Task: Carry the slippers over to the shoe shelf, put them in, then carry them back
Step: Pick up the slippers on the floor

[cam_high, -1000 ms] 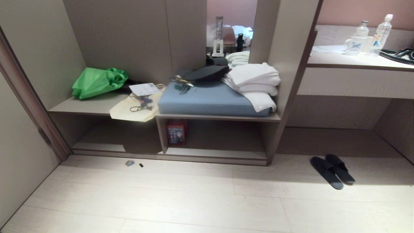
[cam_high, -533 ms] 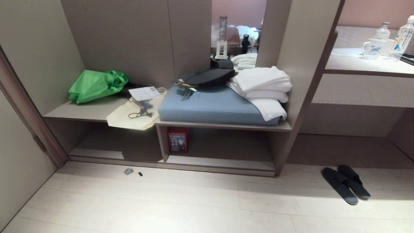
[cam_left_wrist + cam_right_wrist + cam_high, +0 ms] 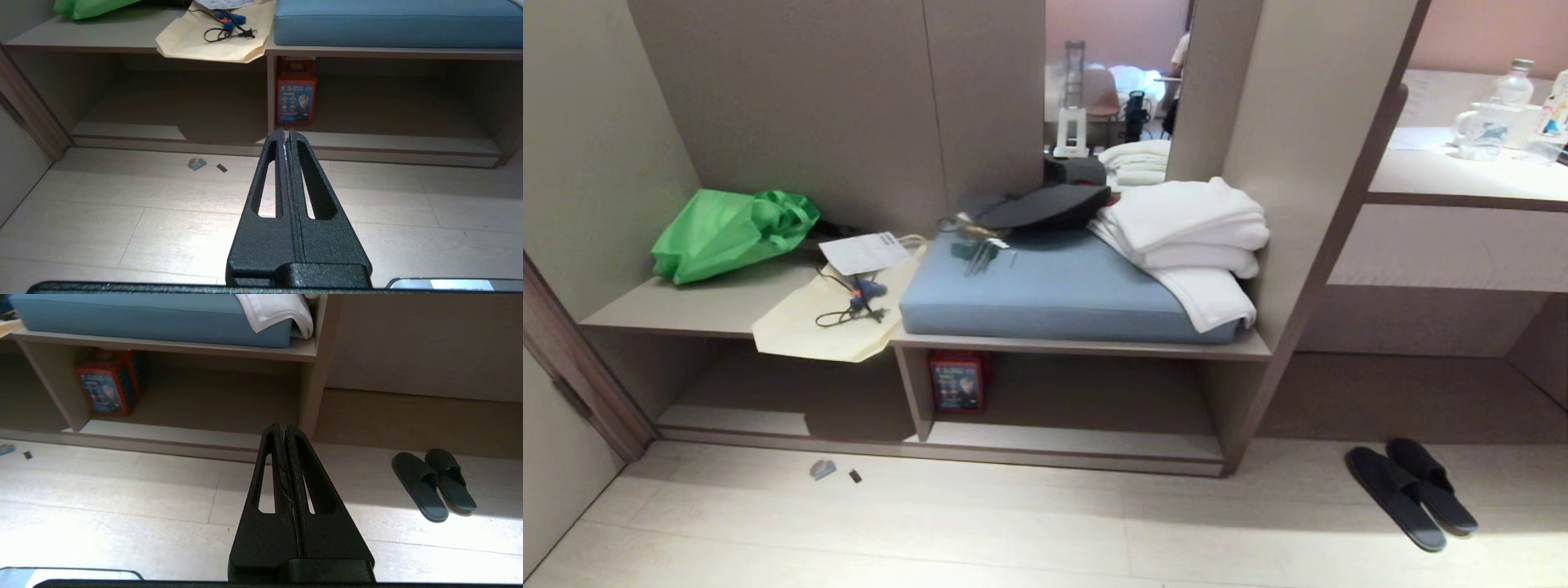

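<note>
Slippers, a pair of soft dark grey-black fabric ones with lighter grey soles, lie side by side and touching on the pale plank floor, to the right of the low taupe wood-grain shoe shelf and in front of the recess under the long counter. Their long axes run parallel; the closed toes point away from the robot toward the recess, and the open heels face the bare floor.

Bare floor stretches wide before the shelf's raised pale base board, broken only by two small scraps near the left cubby. An upright divider panel splits the shelf into two open cubbies; a red box stands against the divider in the right one.

On the ledge above sit a blue cushion, folded white towels, a cream flat bag overhanging the edge, and a crumpled green bag.

Left hand and right hand, both black and textured, hover above the floor with fingers pressed together, holding nothing.
</note>
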{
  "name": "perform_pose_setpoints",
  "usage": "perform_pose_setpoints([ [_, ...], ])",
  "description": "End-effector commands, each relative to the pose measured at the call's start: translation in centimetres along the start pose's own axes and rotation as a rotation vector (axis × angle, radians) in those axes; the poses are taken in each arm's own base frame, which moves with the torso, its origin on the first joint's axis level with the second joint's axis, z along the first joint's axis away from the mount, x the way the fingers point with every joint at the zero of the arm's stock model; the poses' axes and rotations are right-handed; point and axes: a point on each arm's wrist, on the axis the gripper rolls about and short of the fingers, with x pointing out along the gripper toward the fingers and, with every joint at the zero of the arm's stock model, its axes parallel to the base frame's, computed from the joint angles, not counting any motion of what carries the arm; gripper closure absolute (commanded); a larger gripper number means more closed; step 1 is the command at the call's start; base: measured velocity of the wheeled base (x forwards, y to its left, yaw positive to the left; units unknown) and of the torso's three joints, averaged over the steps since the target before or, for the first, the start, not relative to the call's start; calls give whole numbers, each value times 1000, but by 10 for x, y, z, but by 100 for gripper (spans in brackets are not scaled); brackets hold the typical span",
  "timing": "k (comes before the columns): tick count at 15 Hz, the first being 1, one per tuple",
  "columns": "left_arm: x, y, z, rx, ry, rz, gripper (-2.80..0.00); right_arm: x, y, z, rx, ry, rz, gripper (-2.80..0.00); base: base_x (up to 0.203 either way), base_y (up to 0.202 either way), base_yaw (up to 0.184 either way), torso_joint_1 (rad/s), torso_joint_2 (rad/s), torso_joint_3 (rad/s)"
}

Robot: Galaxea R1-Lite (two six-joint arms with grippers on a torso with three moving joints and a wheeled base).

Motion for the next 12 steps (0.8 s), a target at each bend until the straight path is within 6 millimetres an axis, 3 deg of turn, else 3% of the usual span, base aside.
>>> perform_pose_setpoints([
  [1,0,0,0,-1,1,0,0,0,0,0,0,1,0,0,200,0,-6,2,2,-2],
  [6,0,0,0,1,2,0,0,0,0,0,0,1,0,0,169,0,0,4,2,4],
  [12,0,0,0,1,1,0,0,0,0,0,7,1,0,0,0,0,0,0,0,0],
])
